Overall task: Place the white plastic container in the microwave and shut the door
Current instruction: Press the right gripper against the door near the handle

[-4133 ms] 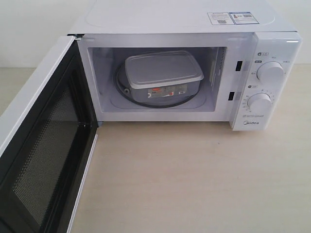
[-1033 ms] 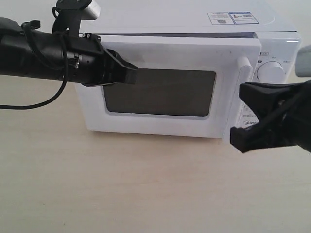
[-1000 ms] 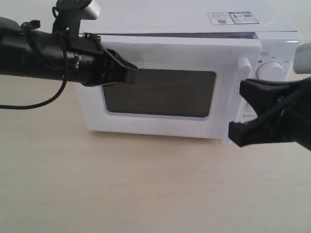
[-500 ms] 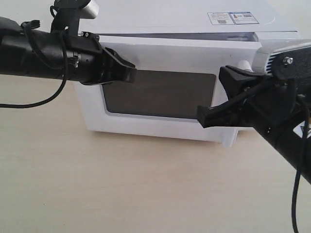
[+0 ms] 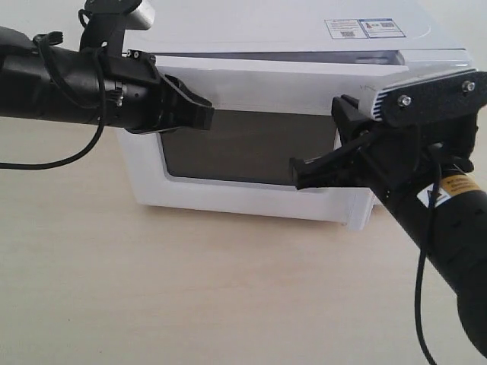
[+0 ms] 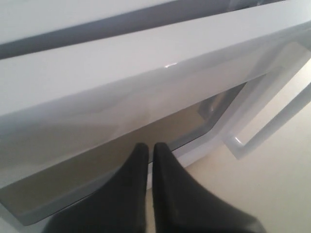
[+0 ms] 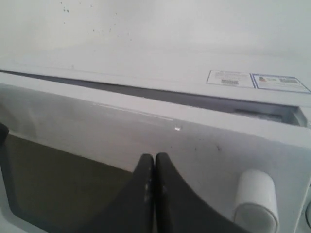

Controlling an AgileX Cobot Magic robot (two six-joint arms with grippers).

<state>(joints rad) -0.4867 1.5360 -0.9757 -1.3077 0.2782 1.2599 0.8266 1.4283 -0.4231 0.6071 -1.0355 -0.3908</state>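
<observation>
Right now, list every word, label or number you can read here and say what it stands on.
No text is readable.
Two stickers on top of the microwave: print too small; blurred in the right wrist view too.
Yellow label on the right arm: too small to read.

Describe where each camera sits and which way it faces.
Exterior view: off the robot, in front of and above the microwave, looking down at its door; left gripper and right gripper reach in from either side.
Left wrist view: on the left wrist, close to the door, looking along its dark window toward the handle; its shut gripper shows.
Right wrist view: on the right wrist, facing the door's top edge; its shut gripper shows.
Shared: both wrist views show window and handle.
</observation>
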